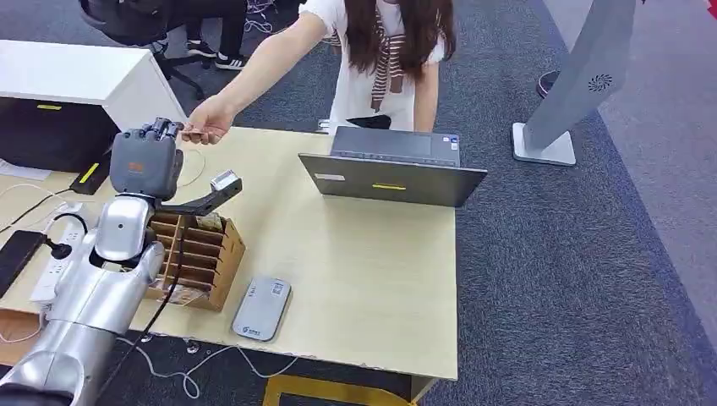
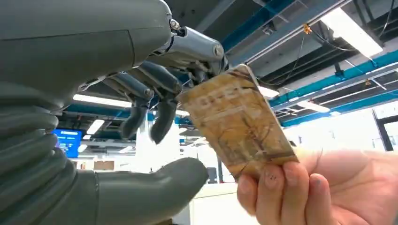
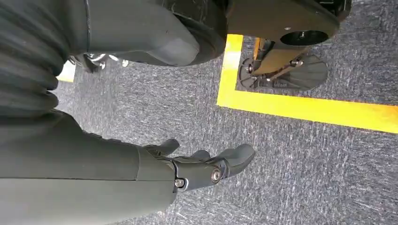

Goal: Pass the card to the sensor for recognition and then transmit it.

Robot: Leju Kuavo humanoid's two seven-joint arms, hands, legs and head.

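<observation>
The robot's left hand is up over the far left corner of the desk, beside the card in a person's hand. The card has one short end by the robot's fingertips, its long axis running away from them into the person's grip at the other end. The thumb looks clear of the card, and I can't tell how firm the robot's grip is, if it has one at all. It's a worn, brownish card with faded printing. The right hand hangs low over the carpet, fingers loosely apart, holding nothing. I'd say the left hand only needs to let the card go, if it has hold of it, and draw back now
</observation>
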